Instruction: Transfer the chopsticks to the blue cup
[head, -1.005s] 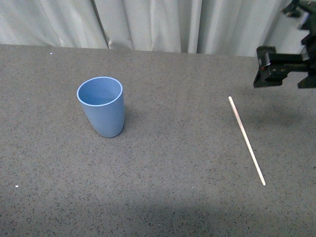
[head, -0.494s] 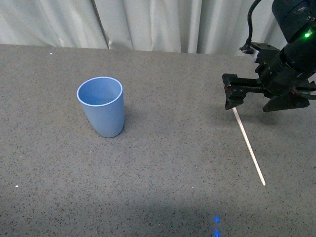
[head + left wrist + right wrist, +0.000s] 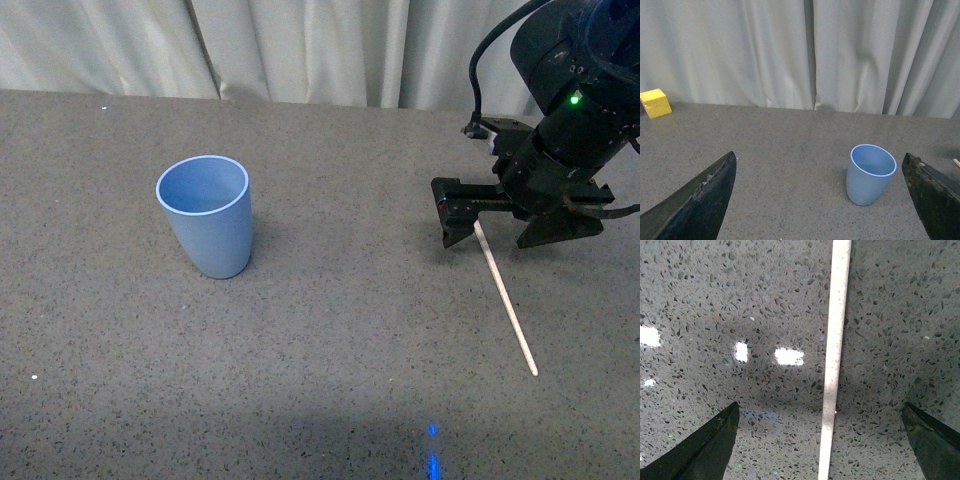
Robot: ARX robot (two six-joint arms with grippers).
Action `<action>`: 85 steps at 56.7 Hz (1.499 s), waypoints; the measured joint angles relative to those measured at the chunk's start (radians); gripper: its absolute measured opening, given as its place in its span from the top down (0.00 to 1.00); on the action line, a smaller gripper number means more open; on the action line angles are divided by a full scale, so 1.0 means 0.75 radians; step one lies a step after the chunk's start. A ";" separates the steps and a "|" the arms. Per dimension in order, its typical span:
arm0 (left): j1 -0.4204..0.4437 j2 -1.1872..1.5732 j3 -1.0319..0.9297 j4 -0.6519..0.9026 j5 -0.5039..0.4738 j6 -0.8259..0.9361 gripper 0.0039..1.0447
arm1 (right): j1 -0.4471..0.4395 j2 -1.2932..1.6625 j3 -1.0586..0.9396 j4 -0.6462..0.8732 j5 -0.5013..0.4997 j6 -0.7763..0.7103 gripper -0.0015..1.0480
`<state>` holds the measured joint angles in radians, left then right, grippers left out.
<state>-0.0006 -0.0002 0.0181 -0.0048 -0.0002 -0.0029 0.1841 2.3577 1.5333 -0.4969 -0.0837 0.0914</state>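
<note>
On the grey table (image 3: 330, 400) we see our right gripper (image 3: 495, 232) wide open at frame right, and our left gripper (image 3: 818, 155) is spread open too, holding nothing. Then the blue cup (image 3: 205, 215) stands upright left of center. The chopsticks (image 3: 510, 310) lie flat at lower right, upper end between the right jaws.

Yellow blk (image 3: 653, 103) on grey tbl (image 3: 320, 400), curtain (image 3: 300, 50) behind.
</note>
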 joint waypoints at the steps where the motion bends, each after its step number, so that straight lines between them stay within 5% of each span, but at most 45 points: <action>1: 0.000 0.000 0.000 0.000 0.000 0.000 0.06 | 0.000 0.002 0.004 -0.003 0.001 0.000 0.09; 43: 0.000 0.000 0.000 0.000 0.000 0.000 0.06 | 0.006 0.045 0.059 -0.049 0.037 0.008 0.99; 57: 0.000 0.000 0.000 0.000 0.000 0.000 0.06 | 0.003 -0.010 -0.040 0.108 -0.031 0.031 0.99; 63: 0.000 0.000 0.000 0.001 0.000 0.000 0.06 | 0.019 -0.140 -0.189 0.381 -0.057 -0.011 0.99; 85: 0.000 0.000 0.000 0.000 0.000 0.000 0.06 | 0.179 -0.577 -0.384 1.362 -0.541 0.123 0.99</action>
<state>-0.0006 -0.0002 0.0181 -0.0048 -0.0002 -0.0029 0.3183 1.9247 1.2453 0.5243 -0.4896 0.1837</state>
